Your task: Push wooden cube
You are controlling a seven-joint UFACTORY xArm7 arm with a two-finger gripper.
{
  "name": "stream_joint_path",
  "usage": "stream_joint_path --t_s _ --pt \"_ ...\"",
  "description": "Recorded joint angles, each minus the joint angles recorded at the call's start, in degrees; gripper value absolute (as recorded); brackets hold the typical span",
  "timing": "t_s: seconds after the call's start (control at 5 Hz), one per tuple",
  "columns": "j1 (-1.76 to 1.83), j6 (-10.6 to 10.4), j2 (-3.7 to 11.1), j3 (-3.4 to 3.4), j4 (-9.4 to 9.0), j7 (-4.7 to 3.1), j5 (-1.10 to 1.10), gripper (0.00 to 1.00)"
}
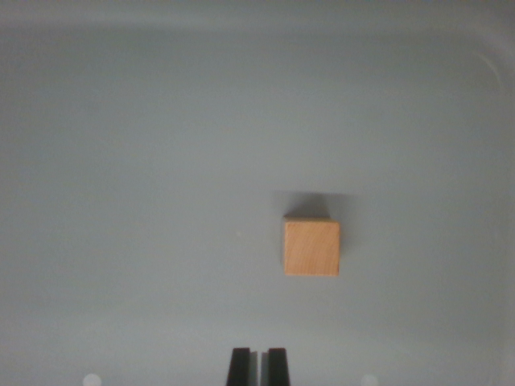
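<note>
- Small light-brown wooden cube [311, 248] sits flat ahead of the gripper [257, 366], offset toward the wrist view's right, well apart from the tips.
- Black fingers nearly together, only a thin slit between them, nothing held.
- Risk as we see it: driving straight ahead misses the cube or clips its near-left corner, so it spins instead of sliding. We'd shift right first.
- Surface: plain matte grey tray floor [137, 201], looks smooth; raised rim [491, 64] far ahead and right could stop the cube.
- Nothing else around.
</note>
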Motion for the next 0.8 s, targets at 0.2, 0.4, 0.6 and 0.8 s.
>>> stream_joint_path --t_s 0.2,0.4,0.6,0.8 --pt "-0.1 -2.01 0.32 -0.19 -1.85 -0.11 -0.14 0.0" --pt "-0.1 -2.01 0.32 -0.19 -1.85 -0.11 -0.14 0.0" --pt "-0.21 -4.1 0.65 -0.39 -3.78 -0.22 -0.28 0.0" --pt "-0.21 -4.1 0.65 -0.39 -3.78 -0.22 -0.28 0.0"
